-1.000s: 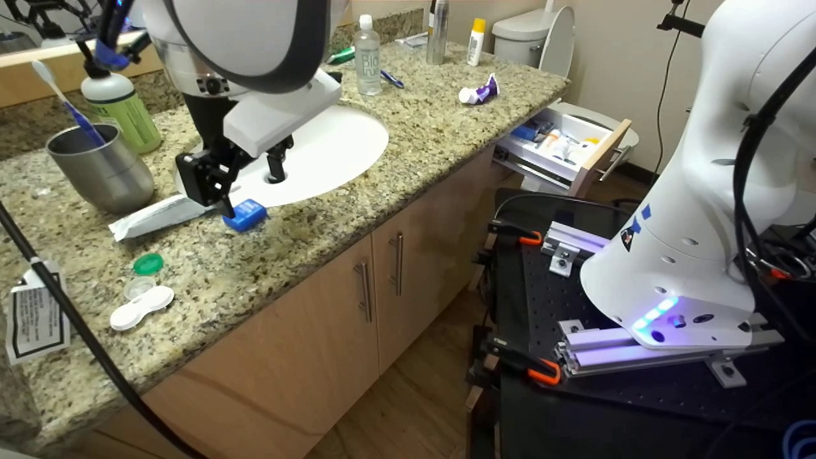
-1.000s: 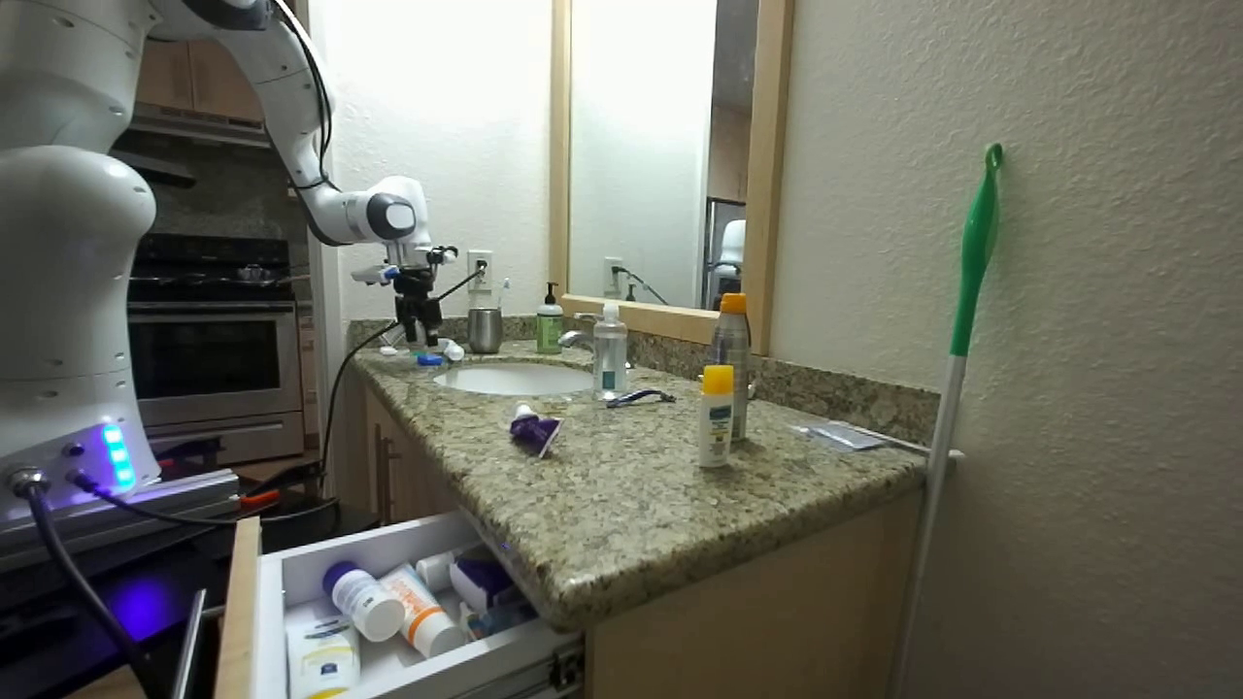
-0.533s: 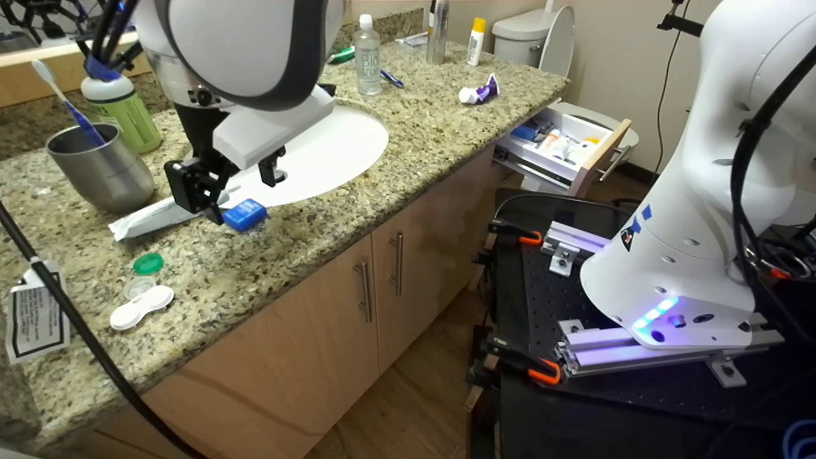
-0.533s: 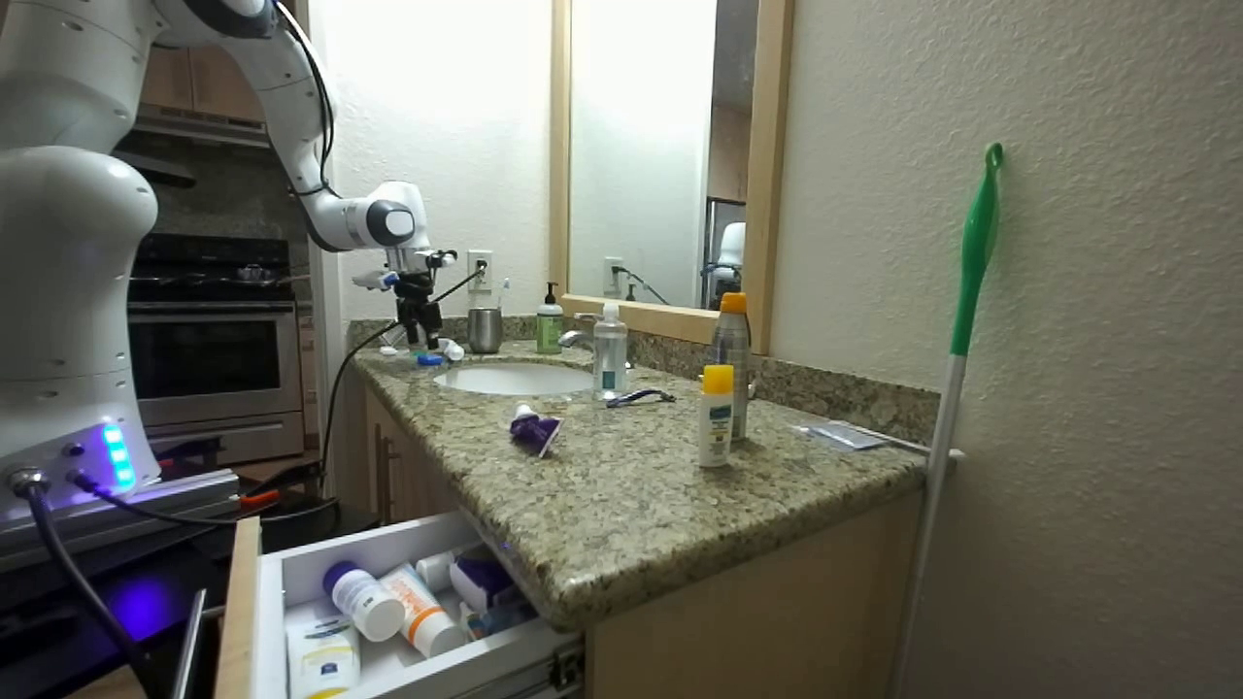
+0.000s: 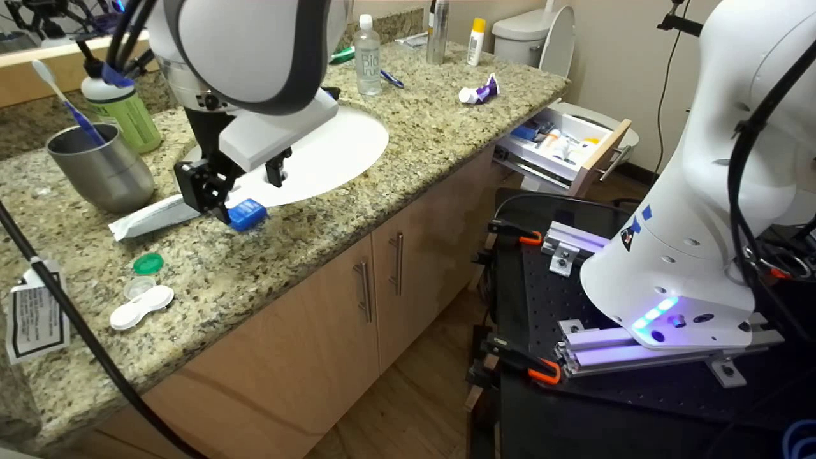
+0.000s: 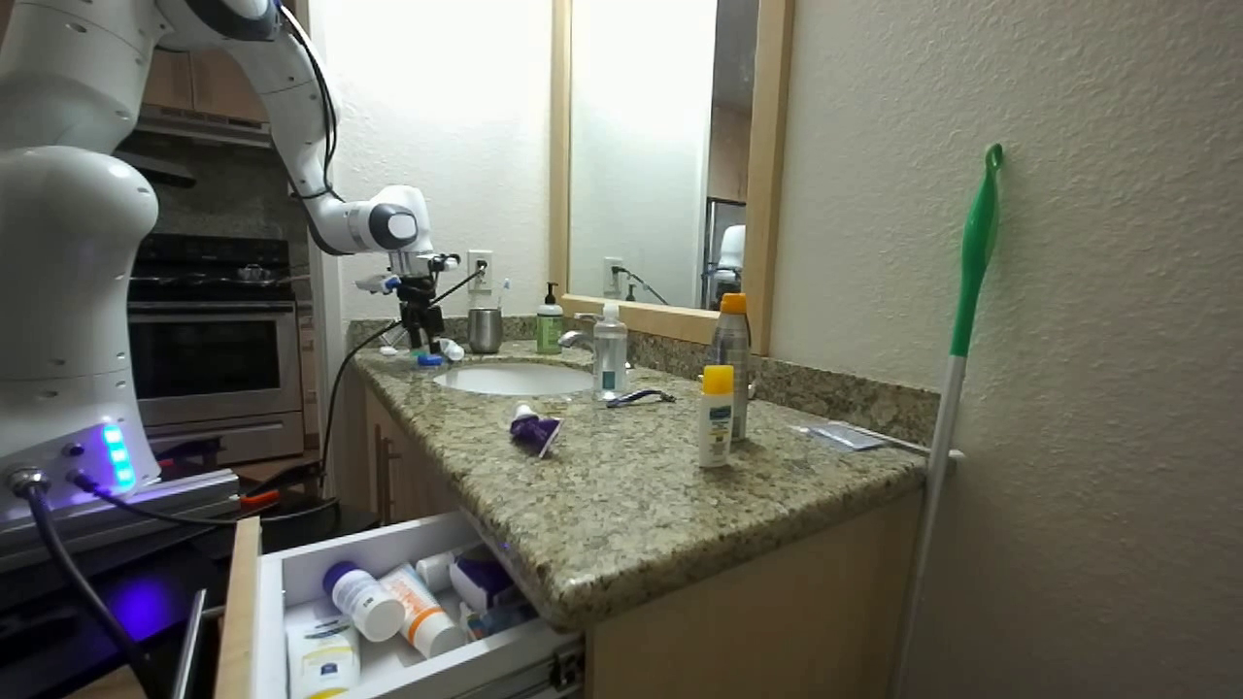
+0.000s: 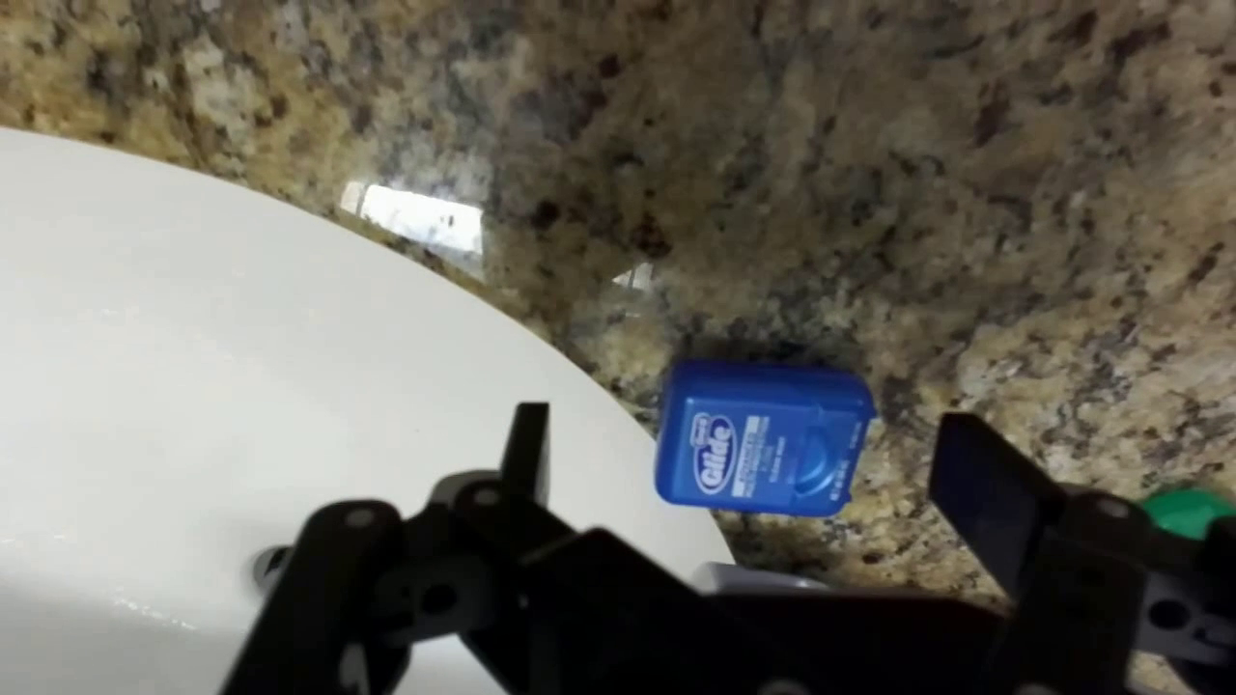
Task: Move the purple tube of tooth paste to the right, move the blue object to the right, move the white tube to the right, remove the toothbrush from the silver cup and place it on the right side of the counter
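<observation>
1. The pincer (image 7: 745,454) is spread wide, with nothing held; in the wrist view the blue floss box (image 7: 768,439) lies on the table (image 7: 966,174) between its jaws – seemingly nearer three o'clock, so on closing it may be shoved towards nine, into the sink (image 7: 241,338).
2. The sink's rim may be struck by the nine o'clock jaw if the descent is made too deep.
3. The white tube (image 5: 156,218), at the box's nine o'clock in an exterior view, may be nudged by an off-line approach.
4. The clear bottle (image 5: 368,60), at one o'clock there, may be toppled by a low carry towards the purple tube (image 5: 481,94).
</observation>
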Controlling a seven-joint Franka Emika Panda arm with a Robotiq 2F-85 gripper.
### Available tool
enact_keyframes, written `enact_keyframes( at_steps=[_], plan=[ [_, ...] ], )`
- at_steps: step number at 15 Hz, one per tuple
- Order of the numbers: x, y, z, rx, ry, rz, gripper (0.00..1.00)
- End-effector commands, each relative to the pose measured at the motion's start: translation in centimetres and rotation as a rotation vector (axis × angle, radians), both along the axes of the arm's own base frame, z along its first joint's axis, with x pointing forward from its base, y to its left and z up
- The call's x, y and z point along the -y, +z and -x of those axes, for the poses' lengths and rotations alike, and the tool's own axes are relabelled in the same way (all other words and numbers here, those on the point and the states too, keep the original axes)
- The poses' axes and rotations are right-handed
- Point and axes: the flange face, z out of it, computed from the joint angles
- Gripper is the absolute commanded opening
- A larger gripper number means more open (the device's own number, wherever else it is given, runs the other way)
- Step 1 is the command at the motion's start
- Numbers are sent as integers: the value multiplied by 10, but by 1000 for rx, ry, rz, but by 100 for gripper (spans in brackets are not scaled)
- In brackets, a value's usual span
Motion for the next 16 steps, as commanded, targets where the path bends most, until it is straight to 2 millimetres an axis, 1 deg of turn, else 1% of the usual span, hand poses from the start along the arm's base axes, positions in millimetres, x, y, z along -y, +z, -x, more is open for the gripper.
enact_keyframes(
  at_steps=[1, 4, 5, 8, 9, 12, 13, 16],
  plan=[
    [1, -8, -2, -34, -11, -9, 100],
    [-4, -12, -3, -29, -4, -18, 100],
    [0, -8, 1, -19, -7, -4, 100],
    [-2, -10, 1, -22, -9, -10, 100],
    [-1, -9, 1, -2, -4, 0, 100],
    [9, -15, -8, 32, -30, 34, 100],
    [5, -8, -2, 3, -19, 13, 100],
    [7, -8, -2, 6, -24, 15, 100]
  ],
)
